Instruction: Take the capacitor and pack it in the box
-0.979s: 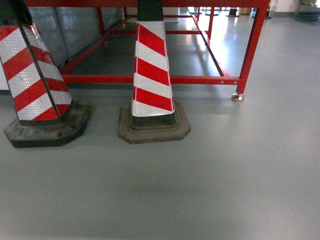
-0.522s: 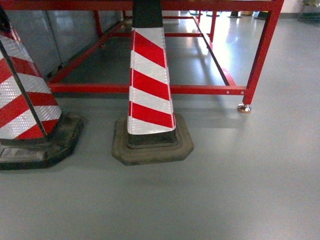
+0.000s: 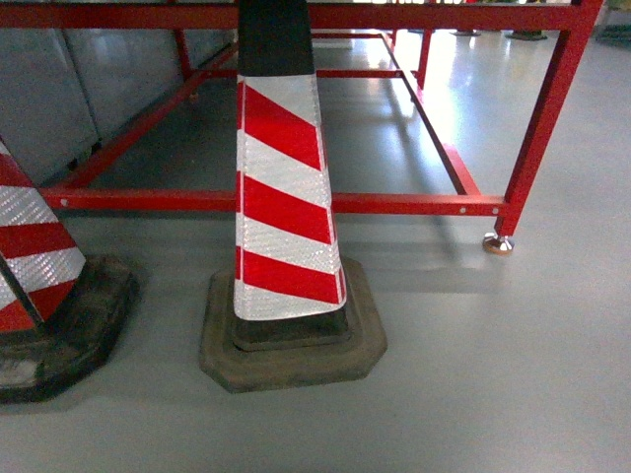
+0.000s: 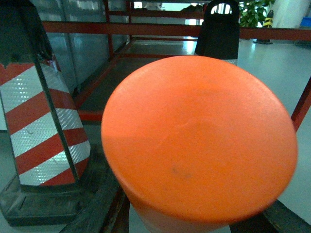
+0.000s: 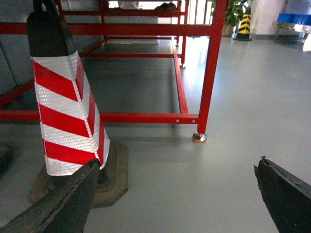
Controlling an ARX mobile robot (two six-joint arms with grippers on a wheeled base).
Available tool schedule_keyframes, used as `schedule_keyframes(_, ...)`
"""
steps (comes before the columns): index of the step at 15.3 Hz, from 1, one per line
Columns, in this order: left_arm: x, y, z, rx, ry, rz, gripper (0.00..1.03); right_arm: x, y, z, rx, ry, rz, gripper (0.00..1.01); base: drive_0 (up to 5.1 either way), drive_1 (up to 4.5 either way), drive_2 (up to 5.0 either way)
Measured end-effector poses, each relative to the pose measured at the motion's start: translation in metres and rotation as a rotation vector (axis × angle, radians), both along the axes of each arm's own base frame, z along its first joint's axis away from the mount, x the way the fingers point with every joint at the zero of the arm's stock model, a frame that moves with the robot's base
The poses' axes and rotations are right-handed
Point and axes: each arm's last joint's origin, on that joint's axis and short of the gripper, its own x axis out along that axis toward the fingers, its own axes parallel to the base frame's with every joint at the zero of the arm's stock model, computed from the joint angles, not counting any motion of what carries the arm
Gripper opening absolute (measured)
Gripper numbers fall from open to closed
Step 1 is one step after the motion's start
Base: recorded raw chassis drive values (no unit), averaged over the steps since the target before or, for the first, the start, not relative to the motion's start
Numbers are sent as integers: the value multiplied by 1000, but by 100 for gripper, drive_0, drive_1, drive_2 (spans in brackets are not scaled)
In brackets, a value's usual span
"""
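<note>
In the head view, the left striped traffic cone (image 3: 39, 296) is sliding further off the floor's (image 3: 493, 394) left edge than a second ago. The middle cone (image 3: 286, 197) is looming larger and lower. Behind it, the red steel frame (image 3: 394, 204) and its metal foot (image 3: 498, 243) are sitting lower and further right. The left gripper (image 4: 184, 221) is pinching the orange, round-topped capacitor (image 4: 199, 136) between its dark fingers (image 4: 97, 208). The right gripper (image 5: 175, 204) is hanging over the floor, fingers spread wide.
</note>
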Motion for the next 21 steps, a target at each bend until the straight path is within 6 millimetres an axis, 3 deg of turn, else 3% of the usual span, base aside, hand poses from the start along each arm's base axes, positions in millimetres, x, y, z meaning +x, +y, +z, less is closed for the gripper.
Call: schedule_keyframes(21, 0, 0, 0, 10, 5, -2, 43, 0, 0, 0, -2, 3, 1, 98, 0, 0, 0)
